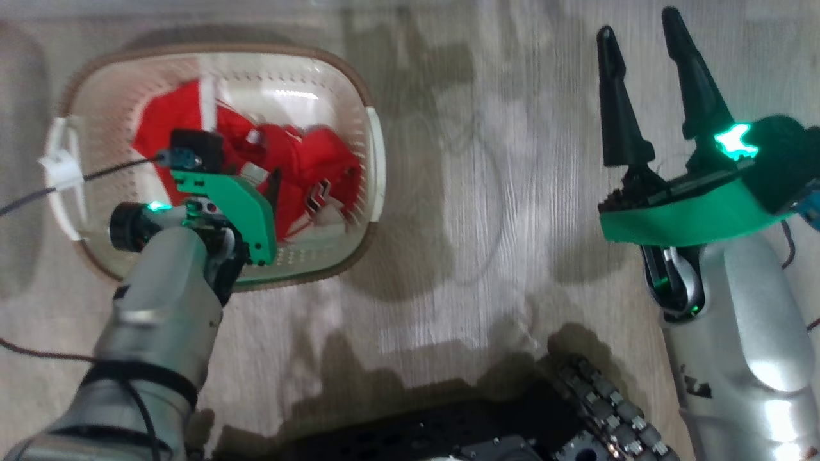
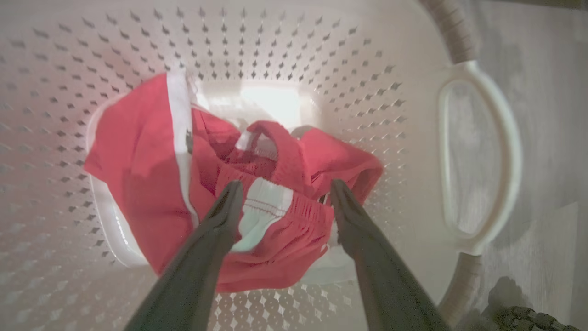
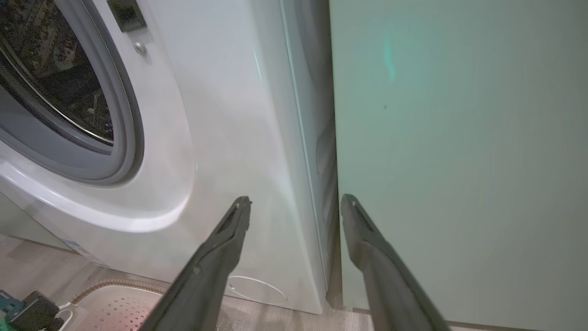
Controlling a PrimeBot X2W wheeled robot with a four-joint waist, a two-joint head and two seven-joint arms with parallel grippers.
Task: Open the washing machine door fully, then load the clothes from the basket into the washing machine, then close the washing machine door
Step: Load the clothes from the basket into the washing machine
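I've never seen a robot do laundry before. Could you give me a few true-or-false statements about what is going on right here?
1. The red jersey lies inside the basket. True.
2. The left end effector is clamped shut on the jersey. False: its fingers stand apart over the jersey.
3. The basket sits on a table. False: it stands on the wooden floor.
4. The right end effector is open and empty. True.
5. The right end effector points toward the white washing machine and a pale green cabinet beside it. True.
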